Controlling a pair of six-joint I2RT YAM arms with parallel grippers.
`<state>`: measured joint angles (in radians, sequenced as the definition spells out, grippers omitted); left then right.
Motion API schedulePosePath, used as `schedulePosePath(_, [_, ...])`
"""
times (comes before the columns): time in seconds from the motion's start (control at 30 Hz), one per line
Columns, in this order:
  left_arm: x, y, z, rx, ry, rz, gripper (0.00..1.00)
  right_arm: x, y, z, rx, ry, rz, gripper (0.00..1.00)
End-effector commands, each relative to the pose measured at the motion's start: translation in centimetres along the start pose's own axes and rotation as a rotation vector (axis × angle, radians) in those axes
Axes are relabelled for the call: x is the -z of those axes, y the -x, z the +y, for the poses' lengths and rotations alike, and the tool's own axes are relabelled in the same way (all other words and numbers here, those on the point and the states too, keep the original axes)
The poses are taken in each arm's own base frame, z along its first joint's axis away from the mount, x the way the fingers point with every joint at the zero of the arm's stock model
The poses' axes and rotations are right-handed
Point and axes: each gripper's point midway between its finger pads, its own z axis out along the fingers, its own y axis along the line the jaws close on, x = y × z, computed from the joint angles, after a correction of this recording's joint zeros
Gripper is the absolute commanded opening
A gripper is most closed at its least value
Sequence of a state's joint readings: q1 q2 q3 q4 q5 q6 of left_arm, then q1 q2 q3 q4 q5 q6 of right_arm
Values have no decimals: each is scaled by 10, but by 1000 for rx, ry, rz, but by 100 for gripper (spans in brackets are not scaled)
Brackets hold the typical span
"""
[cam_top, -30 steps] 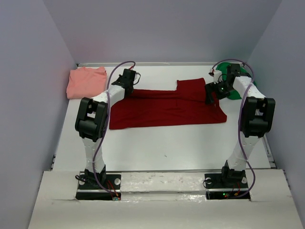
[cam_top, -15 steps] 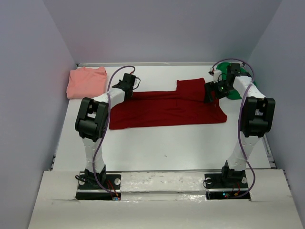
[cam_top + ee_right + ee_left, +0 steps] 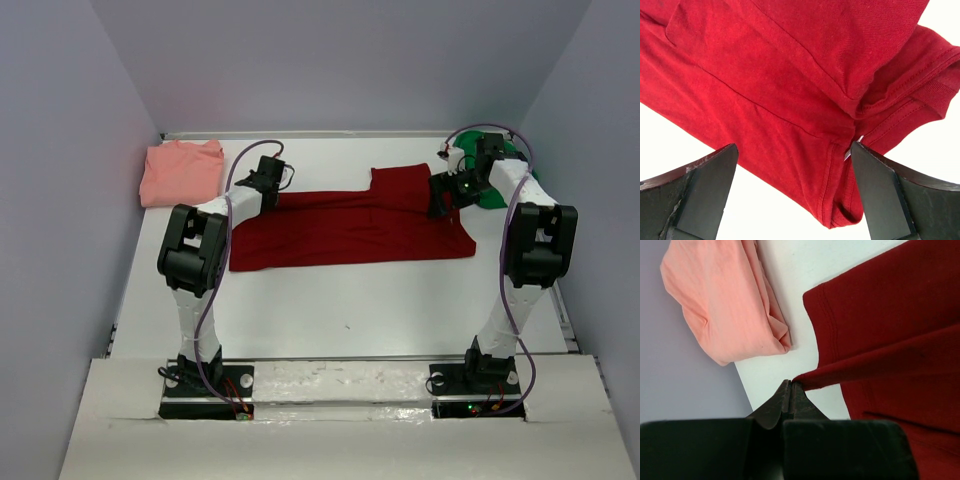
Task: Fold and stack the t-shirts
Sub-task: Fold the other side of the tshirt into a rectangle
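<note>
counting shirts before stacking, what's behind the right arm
A green shirt, only its edges showing past the right arm. The rest is covered, so its fold cannot be told.

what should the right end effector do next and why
Probably lower the right end effector and close it on the dark red shirt. Its jaws stand open over the shirt's right end with nothing between them, while the left end effector is shut on a pinch of the shirt's left end.

One dark red t-shirt [image 3: 350, 228] in the middle, one salmon-pink t-shirt [image 3: 180, 172] far left, one green t-shirt [image 3: 493, 197] far right, two robot arms, left arm [image 3: 195, 250], right arm [image 3: 535, 240], one table [image 3: 350, 300]
</note>
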<state>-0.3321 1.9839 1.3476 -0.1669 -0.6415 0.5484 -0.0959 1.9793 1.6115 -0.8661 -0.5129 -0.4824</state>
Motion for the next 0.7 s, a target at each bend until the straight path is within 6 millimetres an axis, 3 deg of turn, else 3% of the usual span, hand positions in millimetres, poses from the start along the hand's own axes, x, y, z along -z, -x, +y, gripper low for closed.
schedulePosePath(0.0, [-5,-6,-8,-3,-5,12,0,10,17,6,41,1,-33,100])
schedulePosePath(0.67, [-19,-13,-27,-43,-29,38,0,20,23,6,28,-12,-32,100])
